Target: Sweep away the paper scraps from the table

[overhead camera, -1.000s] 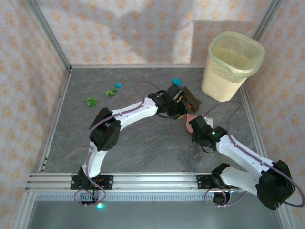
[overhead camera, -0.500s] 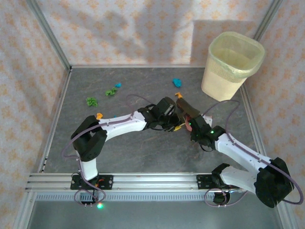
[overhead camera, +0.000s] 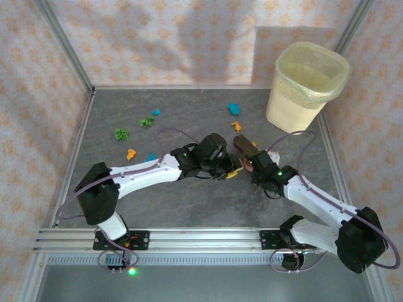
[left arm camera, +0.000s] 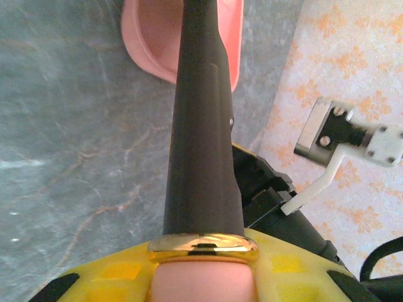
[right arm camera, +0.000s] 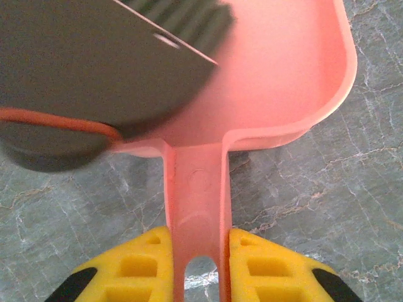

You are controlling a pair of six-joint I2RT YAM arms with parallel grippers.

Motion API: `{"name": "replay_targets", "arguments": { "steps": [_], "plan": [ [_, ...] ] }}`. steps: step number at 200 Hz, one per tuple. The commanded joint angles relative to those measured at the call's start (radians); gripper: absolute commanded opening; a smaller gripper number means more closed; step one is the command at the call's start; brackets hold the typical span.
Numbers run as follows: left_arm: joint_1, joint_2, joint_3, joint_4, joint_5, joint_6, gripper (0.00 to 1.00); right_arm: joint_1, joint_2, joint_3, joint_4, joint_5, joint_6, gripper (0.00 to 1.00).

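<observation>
Left arm has pulled back over the last second. It was stretched a little farther toward the back of the counter point(overhead camera: 189, 201). Now its elbow is swung out to the left, and the left claw point(overhead camera: 228, 168) sits mid-counter, just beside the right claw point(overhead camera: 252, 166).

- **Left claw:** clamped on the dark handle of the brush point(left arm camera: 201, 157).
- **Right claw:** closed on the handle of the pink dustpan point(right arm camera: 283, 69).
- **Brush head:** hangs over the pan mouth in the right wrist view, blurred.

Paper scraps, top view:
- The pull-back does not appear to have carried anything along.
- The teal scrap point(overhead camera: 233, 108) lies where it was, near the bin point(overhead camera: 308, 82).
- The orange scrap point(overhead camera: 236, 126) sits just nearer than it, uncovered as the claw withdrew.
- With the arm shifted, two more show at left: an orange bit point(overhead camera: 131, 153) and a teal bit point(overhead camera: 150, 157) close together.
- The green scrap point(overhead camera: 121, 133), the second green scrap point(overhead camera: 147, 120) and the small teal scrap point(overhead camera: 155, 112) are unchanged at far left.

The visible part of the pan floor is bare pink. The rest is hidden under the brush head.

Judgement: the sweep is at an early stage. Every scrap seen is on the counter and apart from the pan. The two right-hand ones are nearest, so the next stroke probably needs the pan edge set closer to them first.
</observation>
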Motion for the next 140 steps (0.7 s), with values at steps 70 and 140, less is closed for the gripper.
{"name": "replay_targets", "arguments": {
  "steps": [70, 140],
  "plan": [
    [0.117, 0.213, 0.487, -0.469, -0.051, 0.498, 0.00, -0.007, -0.018, 0.013, -0.002, 0.016, -0.023, 0.00],
    [0.063, 0.378, 0.710, -0.695, -0.314, 0.726, 0.00, -0.017, -0.017, 0.007, 0.004, 0.015, -0.026, 0.00]
  ]
}}
